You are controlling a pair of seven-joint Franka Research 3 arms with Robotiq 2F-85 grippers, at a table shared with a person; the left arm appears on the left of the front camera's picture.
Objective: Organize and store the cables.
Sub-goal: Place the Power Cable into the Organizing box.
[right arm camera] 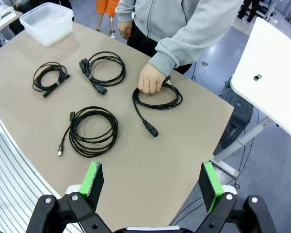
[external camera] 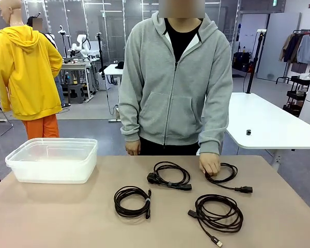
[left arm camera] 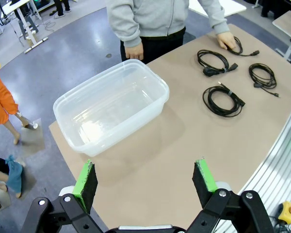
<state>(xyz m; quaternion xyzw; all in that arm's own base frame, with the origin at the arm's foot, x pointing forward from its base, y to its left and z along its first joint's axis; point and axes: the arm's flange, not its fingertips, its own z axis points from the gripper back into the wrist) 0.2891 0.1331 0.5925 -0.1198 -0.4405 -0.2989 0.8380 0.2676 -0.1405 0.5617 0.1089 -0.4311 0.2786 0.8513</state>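
Four coiled black cables (external camera: 130,190) lie on the table (external camera: 67,217), all right of the one clear bin (external camera: 51,160). The person's hand (external camera: 210,164) rests on the one farthest from it. My left gripper (left arm camera: 145,165) and right gripper (right arm camera: 153,167) hang empty, jaws spread wide.

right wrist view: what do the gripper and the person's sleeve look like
The right gripper has two black jointed fingers with silver bolts, each tipped with a bright green pad. The person's sleeve is light grey hoodie fabric with a ribbed cuff.

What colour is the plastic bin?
The bin is clear, whitish; best seen in the left wrist view.
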